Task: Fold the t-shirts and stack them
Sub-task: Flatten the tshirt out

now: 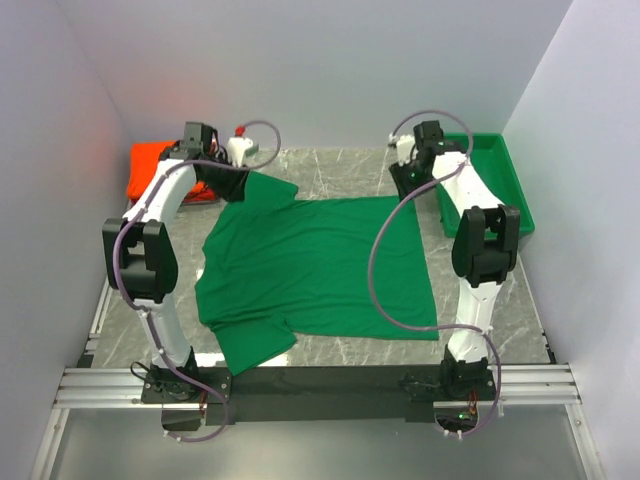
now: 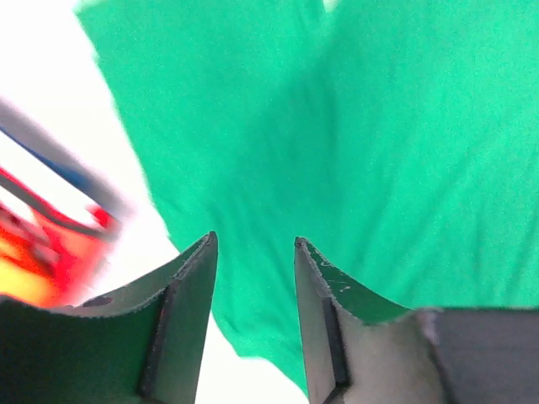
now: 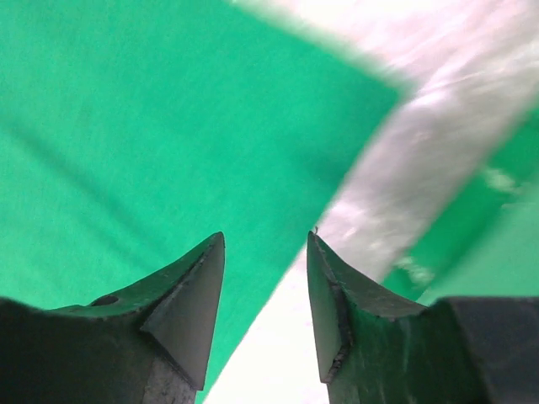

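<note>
We see the green t-shirt spread flat across the middle of the marble table. Its sleeves point to the left side and its straight hem lies on the right.

The left gripper hangs at the shirt's far sleeve. In the left wrist view its fingers stand apart with nothing between them. The green cloth fills the space beyond the tips, and the sleeve's edge runs just under the left finger.

The right gripper sits at the far hem corner. In the right wrist view its fingers are also parted and hold nothing. That corner of the shirt lies beneath the left finger, with bare marble under the right one.

The orange-red shirts are heaped in the far left corner, just beyond the left gripper. The green tray stands at the far right, beside the right arm.
</note>
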Robot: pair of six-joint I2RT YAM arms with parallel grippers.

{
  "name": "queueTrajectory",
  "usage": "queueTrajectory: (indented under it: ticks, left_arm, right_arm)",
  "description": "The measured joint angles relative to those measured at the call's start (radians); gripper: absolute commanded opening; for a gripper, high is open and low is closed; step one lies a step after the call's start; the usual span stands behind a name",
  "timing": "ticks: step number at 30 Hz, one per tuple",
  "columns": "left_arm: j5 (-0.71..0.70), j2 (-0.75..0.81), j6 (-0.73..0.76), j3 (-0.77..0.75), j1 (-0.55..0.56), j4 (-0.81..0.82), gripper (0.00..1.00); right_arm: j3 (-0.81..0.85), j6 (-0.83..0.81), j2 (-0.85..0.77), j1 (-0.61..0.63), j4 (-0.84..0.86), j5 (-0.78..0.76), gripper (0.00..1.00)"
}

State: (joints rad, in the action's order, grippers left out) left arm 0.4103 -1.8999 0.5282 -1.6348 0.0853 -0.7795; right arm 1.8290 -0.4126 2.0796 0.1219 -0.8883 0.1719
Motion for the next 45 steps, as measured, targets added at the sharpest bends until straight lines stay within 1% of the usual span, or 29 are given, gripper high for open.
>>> queueTrajectory:
  ticks: [2,5,10,13,19,25,26,28,33,36,37,39,40,42,45]
  left_arm:
    - [0.013,-0.032,-0.022,-0.087,-0.001,0.033,0.50]
    - [0.011,-0.077,-0.055,-0.153,-0.002,0.074,0.51]
    - [-0.011,-0.153,-0.106,-0.190,-0.004,0.124,0.51]
    - [-0.017,-0.191,-0.127,-0.212,-0.006,0.129,0.51]
    - [-0.026,-0.212,-0.135,-0.240,-0.009,0.135,0.51]
    - [-0.038,-0.243,-0.135,-0.288,-0.010,0.152,0.53]
    - [-0.040,-0.258,-0.139,-0.303,-0.011,0.151,0.53]
    - [-0.043,-0.290,-0.150,-0.330,-0.013,0.154,0.54]
    - [-0.043,-0.380,-0.184,-0.421,-0.014,0.162,0.59]
    - [-0.043,-0.430,-0.211,-0.472,-0.015,0.177,0.62]
    - [-0.044,-0.443,-0.222,-0.482,-0.015,0.182,0.63]
    - [-0.046,-0.463,-0.239,-0.492,-0.015,0.198,0.63]
    - [-0.046,-0.474,-0.250,-0.496,-0.015,0.208,0.63]
    - [-0.053,-0.495,-0.272,-0.498,-0.015,0.238,0.62]
    - [-0.070,-0.531,-0.305,-0.507,-0.015,0.276,0.59]
  right_arm:
    - [0.040,0.043,0.005,-0.013,0.048,-0.027,0.54]
    - [0.120,0.097,0.048,-0.018,0.092,-0.068,0.56]
    - [0.208,0.163,0.171,-0.022,0.167,-0.139,0.57]
    - [0.224,0.185,0.235,-0.026,0.179,-0.159,0.55]
    - [0.250,0.196,0.308,-0.042,0.179,-0.166,0.50]
    - [0.267,0.196,0.321,-0.050,0.178,-0.163,0.45]
    - [0.267,0.196,0.323,-0.050,0.179,-0.160,0.43]
    - [0.267,0.196,0.328,-0.051,0.177,-0.151,0.42]
    - [0.267,0.196,0.342,-0.055,0.163,-0.126,0.41]
    - [0.267,0.198,0.349,-0.061,0.161,-0.114,0.32]
    - [0.267,0.199,0.349,-0.064,0.162,-0.111,0.26]
    - [0.267,0.202,0.350,-0.069,0.161,-0.099,0.19]
    - [0.267,0.204,0.350,-0.070,0.161,-0.095,0.08]
    - [0.267,0.204,0.350,-0.073,0.160,-0.086,0.00]
    - [0.267,0.206,0.350,-0.075,0.160,-0.076,0.00]
